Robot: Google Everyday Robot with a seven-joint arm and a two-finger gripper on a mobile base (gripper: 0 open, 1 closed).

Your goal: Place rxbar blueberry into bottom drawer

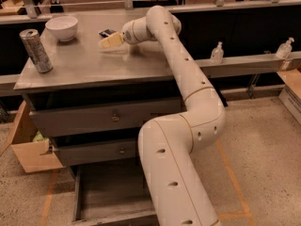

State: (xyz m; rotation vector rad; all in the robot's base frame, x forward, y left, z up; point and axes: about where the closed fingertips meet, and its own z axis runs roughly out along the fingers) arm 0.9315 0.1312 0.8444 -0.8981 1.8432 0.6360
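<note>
Presently: gripper (109, 42) low over the cabinet top (84, 67), just beside rxbar blueberry (107, 32) lying flat there; open or closed, cannot tell; bottom drawer (103, 197) pulled out below, well apart

Gripper (104, 43) pale cream-yellow, upper centre of frame, over grey cabinet top (84, 66). Arm (188, 79) off-white, dark round holes, tan seam rings. rxbar blueberry (107, 32) dark with pale patch. Upper left: bowl (61, 27) white, can (36, 51) silver. Bottom drawer (110, 197) grey. Floor (263, 149) speckled beige, orange lines.
</note>
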